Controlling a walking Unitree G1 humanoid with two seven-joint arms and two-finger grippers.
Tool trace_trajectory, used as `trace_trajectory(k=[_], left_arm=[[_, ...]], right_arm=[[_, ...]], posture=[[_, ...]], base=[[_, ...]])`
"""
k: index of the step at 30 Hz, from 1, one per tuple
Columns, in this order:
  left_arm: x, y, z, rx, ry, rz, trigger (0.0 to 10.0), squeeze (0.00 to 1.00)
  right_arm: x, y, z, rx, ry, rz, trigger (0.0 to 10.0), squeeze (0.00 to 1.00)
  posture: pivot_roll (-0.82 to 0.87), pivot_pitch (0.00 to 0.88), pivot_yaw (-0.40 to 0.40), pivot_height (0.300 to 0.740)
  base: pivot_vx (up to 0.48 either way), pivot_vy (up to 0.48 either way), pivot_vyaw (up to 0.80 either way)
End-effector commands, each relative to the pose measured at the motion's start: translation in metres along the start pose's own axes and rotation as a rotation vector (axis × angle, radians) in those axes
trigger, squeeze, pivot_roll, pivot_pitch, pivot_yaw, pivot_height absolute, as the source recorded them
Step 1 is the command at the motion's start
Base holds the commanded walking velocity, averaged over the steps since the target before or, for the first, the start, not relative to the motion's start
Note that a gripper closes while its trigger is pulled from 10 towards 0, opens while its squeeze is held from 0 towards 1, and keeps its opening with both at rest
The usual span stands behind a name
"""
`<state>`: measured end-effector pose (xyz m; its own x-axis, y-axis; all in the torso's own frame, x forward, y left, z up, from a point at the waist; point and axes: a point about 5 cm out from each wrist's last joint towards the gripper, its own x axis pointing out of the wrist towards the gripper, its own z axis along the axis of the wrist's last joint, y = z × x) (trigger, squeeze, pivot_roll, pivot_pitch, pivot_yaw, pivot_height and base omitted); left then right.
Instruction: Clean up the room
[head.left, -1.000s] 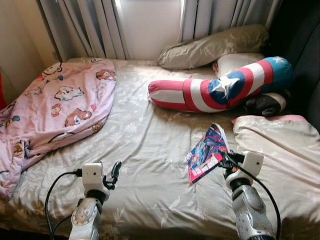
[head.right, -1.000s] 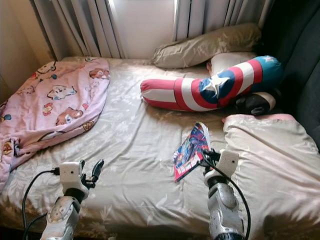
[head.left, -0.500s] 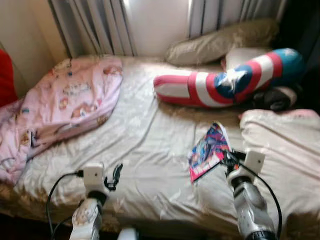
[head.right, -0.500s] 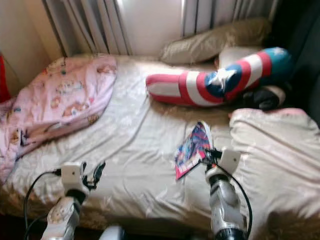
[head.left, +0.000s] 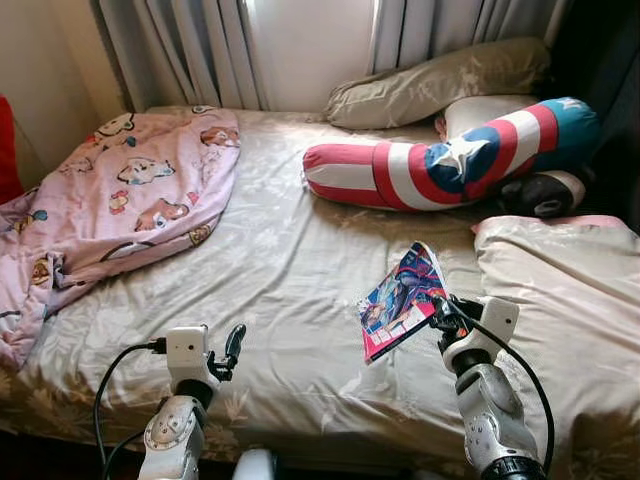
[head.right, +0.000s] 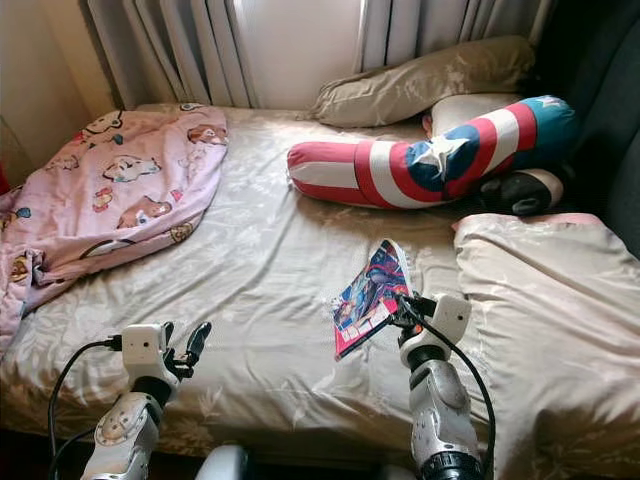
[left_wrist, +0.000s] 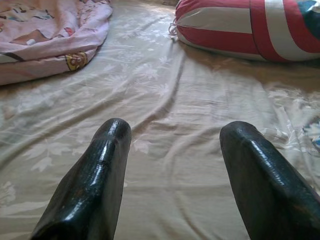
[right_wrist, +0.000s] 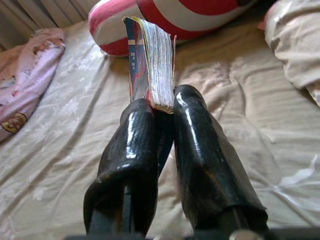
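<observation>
Comic book (head.left: 402, 302) at about the same height as before.

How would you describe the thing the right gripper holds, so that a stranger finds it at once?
Start from the bed under the curtained window, with the long red, white and blue star cushion lying across it. In front of that cushion, the right gripper pinches a thin comic book above the sheet. It is the only glossy, colourful printed thing among soft bedding.

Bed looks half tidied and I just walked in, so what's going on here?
The robot's right hand is shut on a colourful book, held above the beige sheet. Its left hand is open and holds nothing, low over the near edge of the bed. A pink cartoon blanket lies bunched on the left, a striped star bolster by the pillows.
</observation>
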<state>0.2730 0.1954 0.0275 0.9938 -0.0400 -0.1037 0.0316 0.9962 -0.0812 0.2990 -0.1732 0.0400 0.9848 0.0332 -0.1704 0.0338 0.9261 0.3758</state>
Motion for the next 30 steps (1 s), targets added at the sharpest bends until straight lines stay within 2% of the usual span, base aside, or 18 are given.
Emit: trace_trajectory(k=[1, 5, 12, 30], left_arm=[[0.0003, 0.0017, 0.0024, 0.007, -0.004, -0.002, 10.0, 0.00], [0.0007, 0.0018, 0.0031, 0.005, -0.004, -0.002, 10.0, 0.00], [0.0018, 0.0010, 0.0041, 0.002, -0.007, -0.006, 10.0, 0.00], [0.0025, -0.0011, 0.0054, 0.017, -0.012, -0.021, 10.0, 0.00]], right_arm=[[0.0064, 0.0068, 0.0116, -0.012, -0.047, 0.029, 10.0, 0.00], [0.0054, 0.0042, 0.0126, -0.003, -0.067, 0.009, 10.0, 0.00], [0.0060, 0.0022, 0.0125, 0.003, -0.065, -0.001, 10.0, 0.00], [0.0060, 0.0079, 0.0065, 0.041, -0.045, 0.066, 10.0, 0.00]], posture=[[0.07, 0.009, 0.012, 0.632], [0.07, 0.021, 0.014, 0.622], [0.07, 0.024, 0.015, 0.622], [0.08, 0.021, 0.019, 0.622]], base=[[0.000, 0.000, 0.00], [0.000, 0.000, 0.00], [0.251, 0.000, 0.00], [0.325, 0.000, 0.00]])
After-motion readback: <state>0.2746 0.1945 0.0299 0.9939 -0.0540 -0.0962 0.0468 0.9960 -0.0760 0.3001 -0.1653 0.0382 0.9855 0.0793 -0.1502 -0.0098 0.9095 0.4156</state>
